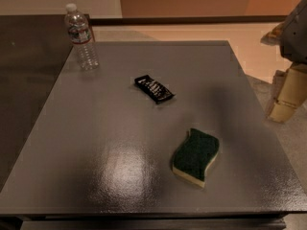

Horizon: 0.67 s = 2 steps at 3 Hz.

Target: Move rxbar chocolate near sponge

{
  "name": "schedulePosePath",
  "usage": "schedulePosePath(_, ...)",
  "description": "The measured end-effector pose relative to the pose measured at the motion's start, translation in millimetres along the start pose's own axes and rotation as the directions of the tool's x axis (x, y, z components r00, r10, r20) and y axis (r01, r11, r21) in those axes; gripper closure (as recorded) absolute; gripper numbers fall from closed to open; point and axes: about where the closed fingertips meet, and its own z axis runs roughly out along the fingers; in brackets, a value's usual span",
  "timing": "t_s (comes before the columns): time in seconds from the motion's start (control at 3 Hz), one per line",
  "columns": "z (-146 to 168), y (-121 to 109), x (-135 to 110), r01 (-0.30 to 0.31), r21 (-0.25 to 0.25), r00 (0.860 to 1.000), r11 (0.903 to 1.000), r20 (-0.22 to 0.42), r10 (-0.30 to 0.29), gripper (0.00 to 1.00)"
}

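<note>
- Bar (154, 89): lying flat on the worktop (96, 128), slightly behind its middle and untouched, with nothing resting on or against it.
- Long axis of the bar: running diagonally, from the far left down to the near right of the view, so that its near end is pointing roughly toward the sponge (195, 156).
- Hand (287, 97): hanging at the right margin of the view, beyond the right edge of the worktop and carrying nothing visible; it is fully open.
- Key relation: the bar is lying well apart from the hand, to the left of it in the view. A reach across the right part of the worktop is probably being called for, and the grip would likely need to close across the diagonal.
- Sponge: sitting green side up, nearer the camera and to the right of the bar, clearly apart from it.
- Bottle (81, 37): standing upright at the far left corner, out of that path.
</note>
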Motion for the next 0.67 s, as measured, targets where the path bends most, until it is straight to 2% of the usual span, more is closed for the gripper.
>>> schedulePosePath(0.67, 1.6, -2.7, -7.7, -0.002, 0.002, 1.0, 1.0, 0.024, 0.002, 0.0)
